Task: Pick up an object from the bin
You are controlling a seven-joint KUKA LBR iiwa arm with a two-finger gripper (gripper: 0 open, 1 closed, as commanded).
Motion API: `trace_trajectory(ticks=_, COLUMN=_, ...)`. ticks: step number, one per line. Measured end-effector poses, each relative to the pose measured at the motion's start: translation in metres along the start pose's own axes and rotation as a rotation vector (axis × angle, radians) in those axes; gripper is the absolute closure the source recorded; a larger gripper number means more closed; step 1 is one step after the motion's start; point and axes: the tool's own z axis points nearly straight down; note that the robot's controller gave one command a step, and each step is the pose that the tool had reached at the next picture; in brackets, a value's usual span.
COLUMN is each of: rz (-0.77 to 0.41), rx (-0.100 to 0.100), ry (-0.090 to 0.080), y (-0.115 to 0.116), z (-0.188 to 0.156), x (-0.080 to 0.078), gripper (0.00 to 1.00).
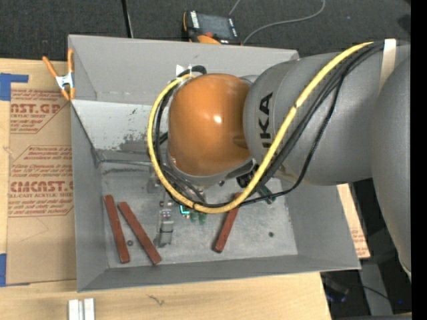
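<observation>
My gripper [165,231] reaches down from under the orange cover to just above the bin floor, near the front middle. Nothing shows between its tips. Just to its left lies a reddish-brown flat stick [139,233], slanting toward the front wall. A second stick [115,229] of the same kind lies beside that one, further left and almost parallel. A third reddish-brown stick [225,231] rests to the gripper's right, leaning slightly, with its upper end hidden under the arm.
The arm and its orange cover hang over the bin's middle and back, hiding the floor beneath. Yellow and black cables loop round the cover. Bare floor shows at the front right and along the sloped left wall.
</observation>
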Motion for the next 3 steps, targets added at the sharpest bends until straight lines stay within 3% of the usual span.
trace_trajectory(ticks=1, rz=0.165, rx=0.001, ry=0.0, y=0.034, z=0.129, x=-0.008, gripper=0.0)
trace_trajectory(ticks=2, rz=0.019, rx=-0.003, ry=-0.013, y=0.011, z=0.145, x=-0.001, gripper=0.0)
trace_trajectory(ticks=3, rz=-0.043, rx=0.003, ry=-0.01, y=-0.063, z=0.146, x=-0.036, gripper=0.0)
